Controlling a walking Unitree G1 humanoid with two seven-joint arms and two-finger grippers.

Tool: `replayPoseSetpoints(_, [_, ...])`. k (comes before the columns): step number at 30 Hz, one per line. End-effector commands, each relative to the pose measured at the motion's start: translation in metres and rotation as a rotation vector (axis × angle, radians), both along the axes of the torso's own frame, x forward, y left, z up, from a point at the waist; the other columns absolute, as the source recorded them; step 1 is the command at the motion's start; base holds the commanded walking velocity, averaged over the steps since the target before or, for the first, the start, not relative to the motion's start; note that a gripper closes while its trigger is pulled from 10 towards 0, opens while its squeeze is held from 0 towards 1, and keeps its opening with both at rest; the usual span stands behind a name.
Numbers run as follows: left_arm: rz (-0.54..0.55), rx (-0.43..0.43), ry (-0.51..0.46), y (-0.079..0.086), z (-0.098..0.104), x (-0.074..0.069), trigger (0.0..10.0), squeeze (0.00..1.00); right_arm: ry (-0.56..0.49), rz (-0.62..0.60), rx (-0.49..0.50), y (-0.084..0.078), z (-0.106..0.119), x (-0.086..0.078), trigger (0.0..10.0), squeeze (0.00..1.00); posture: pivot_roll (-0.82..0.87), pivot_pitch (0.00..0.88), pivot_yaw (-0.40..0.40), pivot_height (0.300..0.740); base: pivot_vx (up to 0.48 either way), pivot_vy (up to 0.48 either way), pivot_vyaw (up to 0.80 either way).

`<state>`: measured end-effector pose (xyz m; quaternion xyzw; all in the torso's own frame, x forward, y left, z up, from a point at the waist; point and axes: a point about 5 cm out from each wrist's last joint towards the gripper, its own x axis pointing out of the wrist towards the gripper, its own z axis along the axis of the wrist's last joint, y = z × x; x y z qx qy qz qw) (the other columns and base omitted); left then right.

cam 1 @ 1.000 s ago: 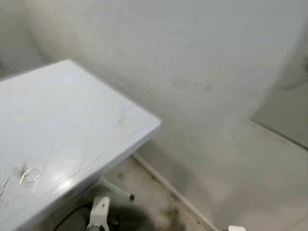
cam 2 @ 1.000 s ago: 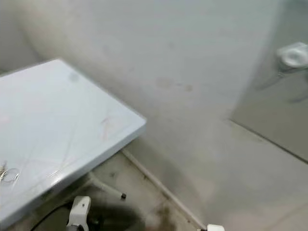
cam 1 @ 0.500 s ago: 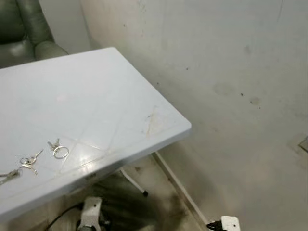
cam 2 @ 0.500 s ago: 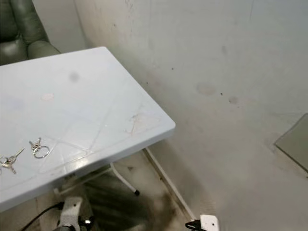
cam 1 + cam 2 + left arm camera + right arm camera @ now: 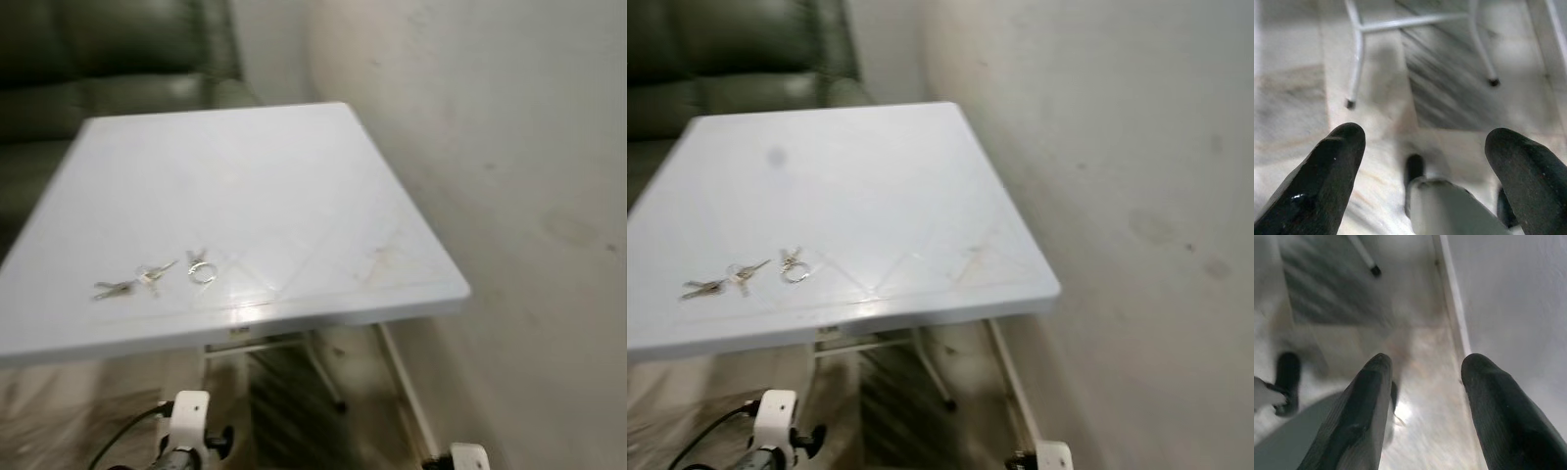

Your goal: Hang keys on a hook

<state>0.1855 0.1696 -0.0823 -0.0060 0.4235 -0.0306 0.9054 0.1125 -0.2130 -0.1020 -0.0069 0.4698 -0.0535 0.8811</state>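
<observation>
Hanging low beside the robot's body, the left gripper has its two black fingers spread wide apart with nothing between them, pointing down at the pale marbled floor. The white tube legs of the table stand on that floor ahead of the fingertips, and part of the robot's own grey leg sits between the fingers, lower down. The right gripper hangs the same way on the other side, its fingers also spread and holding nothing, aimed at the floor where it meets the white skirting and the wall; one black-capped table foot stands further off.

From the head views, blurred by motion, the white table stands in front of the robot with its right edge close to the wall. The keys lie flat on the tabletop near the table's front edge, toward its left side: three small bunches of silver keys side by side, the one nearest the wall on a large ring. Both grippers are well below the tabletop and well apart from the keys. Behind the table's far edge sits a dark green sofa.
</observation>
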Motion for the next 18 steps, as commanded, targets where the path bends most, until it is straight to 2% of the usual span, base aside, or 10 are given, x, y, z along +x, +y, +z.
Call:
replayPoseSetpoints(1, [0.0, 0.021, 0.002, 0.0062, 0.0001, -0.0009, 10.0, 0.0, -0.006, 0.0, 0.008, 0.0022, 0.0005, 0.0038, 10.0, 0.0, -0.03, 0.0, -0.042, 0.74, 0.0, 0.0, 0.8])
replayPoseSetpoints(12, [0.003, 0.019, -0.007, 0.0056, 0.0008, 0.0005, 10.0, 0.0, -0.004, 0.001, 0.007, 0.0012, 0.0004, 0.0026, 10.0, 0.0, -0.02, 0.0, -0.044, 0.74, 0.0, 0.0, 0.77])
replayPoseSetpoints(18, [0.003, 0.014, -0.03, 0.0048, 0.0032, 0.0043, 10.0, 0.0, -0.017, -0.017, 0.02, 0.0, 0.0012, 0.0035, 10.0, 0.0, -0.02, 0.0, -0.046, 0.74, 0.0, 0.0, 0.0])
